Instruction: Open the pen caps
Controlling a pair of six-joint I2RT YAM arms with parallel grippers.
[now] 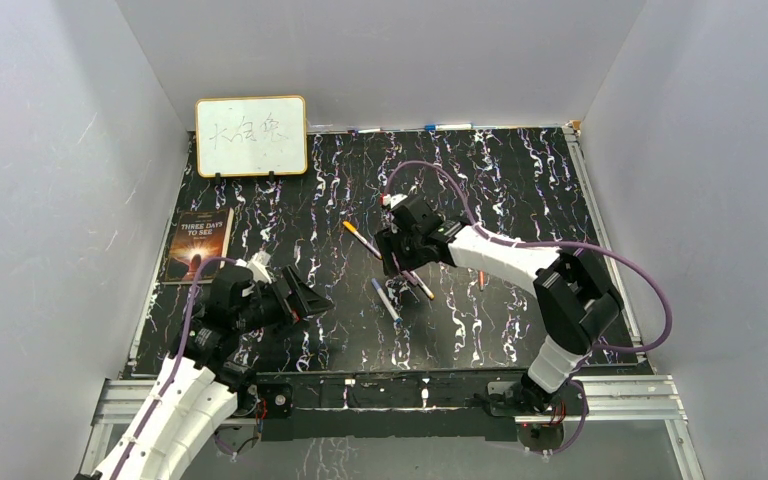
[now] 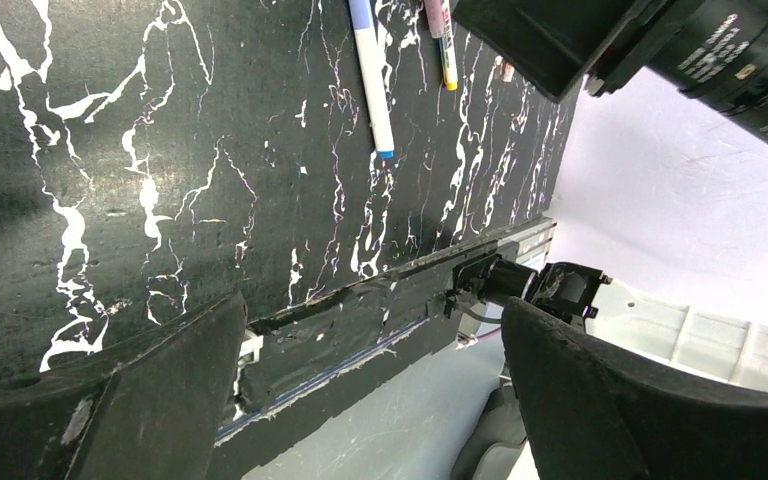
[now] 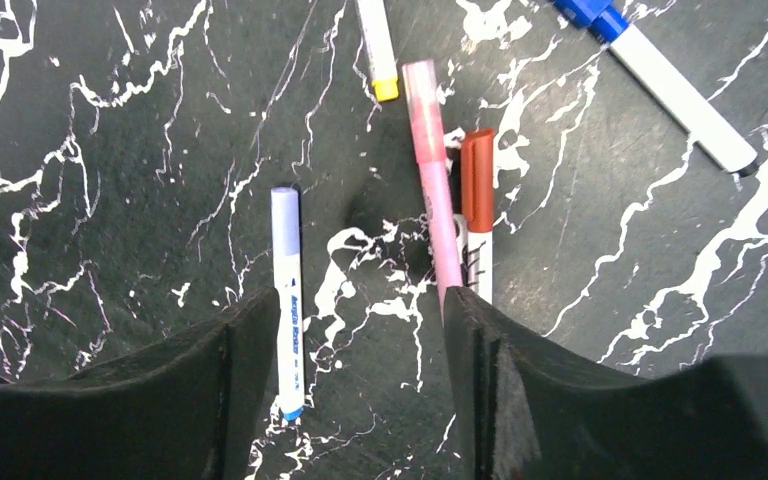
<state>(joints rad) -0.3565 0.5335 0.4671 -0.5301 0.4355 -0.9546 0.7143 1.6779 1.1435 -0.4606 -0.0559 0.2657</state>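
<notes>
top view: the left gripper [image 1: 305, 298] hangs over the near-left part of the black marbled table [image 1: 520, 180], well apart from the pens. the right gripper [image 1: 397, 262] is down among a loose scatter of pens near the middle. a whiteboard [image 1: 251, 136] stands at the back left and a book [image 1: 198, 245] lies by the left edge.

left wrist view: the left gripper [image 2: 370, 330] has its jaws spread wide with nothing between them. a white pen [image 2: 372, 80] lies further out, untouched.

right wrist view: the right gripper [image 3: 355, 320] has its jaws partly open and holds nothing; bare table shows between the fingers [image 3: 230, 390]. the purple cap [image 3: 285, 225] sits on a white pen whose lower end runs just beside one finger. the pink pen [image 3: 432, 180] and the red cap [image 3: 477, 190] lie side by side and run in under the other finger. a blue cap [image 3: 590, 12] is at the top right. the purple, red and blue caps all look seated on their pens.

risk, as i judge it: the jaws straddle a gap, not a pen, so shutting here would likely catch nothing, or a finger would nudge the pink and red pens and roll them. those two lie so close that a grab could take both. pulling a cap also needs the barrel held, and the left arm is far off, so a one-handed tug may only drag the pen.
</notes>
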